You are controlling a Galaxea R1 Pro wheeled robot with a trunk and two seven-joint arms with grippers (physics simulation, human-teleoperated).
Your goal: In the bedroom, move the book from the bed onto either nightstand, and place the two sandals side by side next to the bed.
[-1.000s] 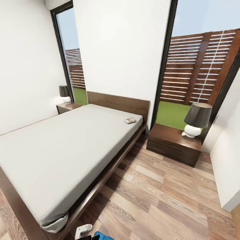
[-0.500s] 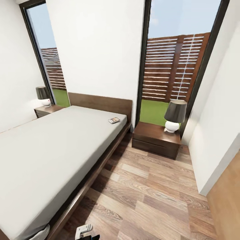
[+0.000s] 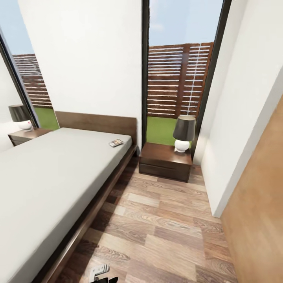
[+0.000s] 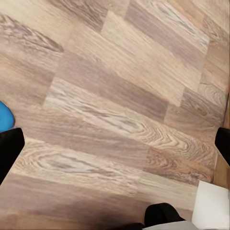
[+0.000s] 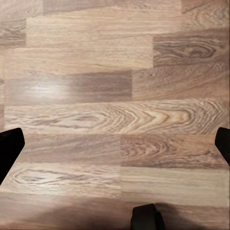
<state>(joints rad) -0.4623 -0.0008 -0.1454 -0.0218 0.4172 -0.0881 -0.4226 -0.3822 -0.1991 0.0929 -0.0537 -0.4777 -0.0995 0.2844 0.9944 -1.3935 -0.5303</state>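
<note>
Over plank floor (image 5: 115, 96), both end effectors, left (image 4: 115, 143) and right (image 5: 115, 143), hang spread wide, holding nothing.

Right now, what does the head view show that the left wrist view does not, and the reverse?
Head view alone: the bed with the book on its mattress, a nightstand carrying a lamp, and tall windows. Left wrist view alone: a bright blue patch at the picture's edge and the left pincer, open. Both share the wood-plank floor.

Matt grey cloth mattress (image 3: 51, 173) on a dark wood bed (image 3: 94, 122) — nightstand (image 3: 165, 162) glossy, floor (image 3: 165, 232) grained wood planks.
</note>
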